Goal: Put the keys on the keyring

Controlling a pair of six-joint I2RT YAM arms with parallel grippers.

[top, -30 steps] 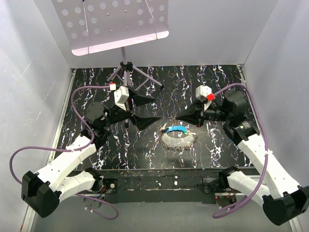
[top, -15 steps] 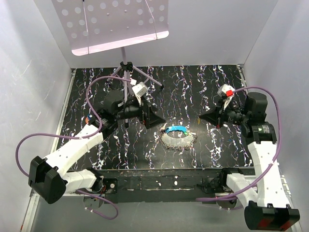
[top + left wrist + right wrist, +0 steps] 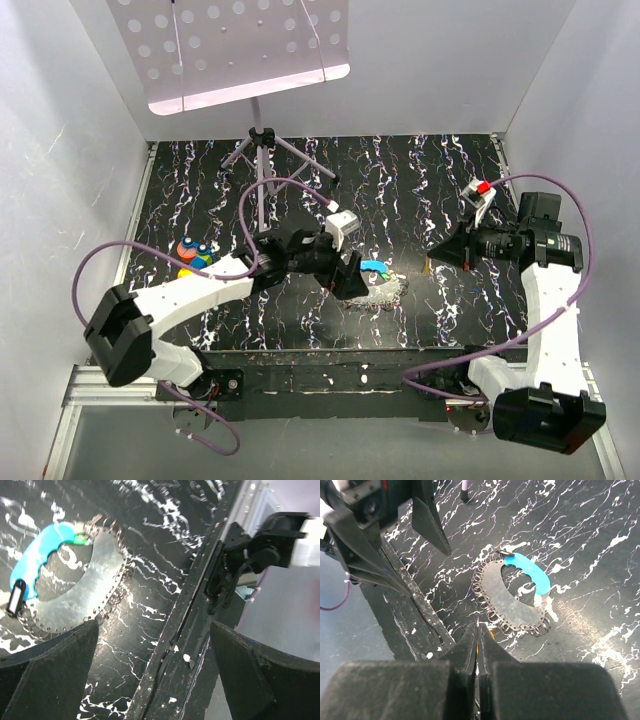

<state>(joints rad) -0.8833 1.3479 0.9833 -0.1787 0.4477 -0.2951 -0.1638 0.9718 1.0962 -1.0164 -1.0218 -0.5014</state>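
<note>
The keyring (image 3: 385, 290) is a grey crescent plate edged with several small wire rings and a bright blue grip; it lies flat at mid-mat, keyring (image 3: 75, 587), keyring (image 3: 510, 600). My left gripper (image 3: 345, 278) hovers just left of it, jaws wide open and empty, left gripper (image 3: 155, 652), left gripper (image 3: 436, 575). My right gripper (image 3: 433, 255) sits to the ring's right, apart from it. It is shut on a thin key with a yellow-orange head, right gripper (image 3: 478, 629). A chunky red, blue and yellow toy lies at the mat's left.
A tripod (image 3: 262, 150) carrying a perforated white plate (image 3: 240, 45) stands at the back centre. White walls enclose the black marbled mat (image 3: 420, 180). A black rail (image 3: 350, 362) runs along the front edge, just below the keyring. Purple cables loop off both arms.
My left arm has swung right and forward until its gripper is beside the keyring, with the jaws spread wide. My right arm has pulled back to the right, still shut.
</note>
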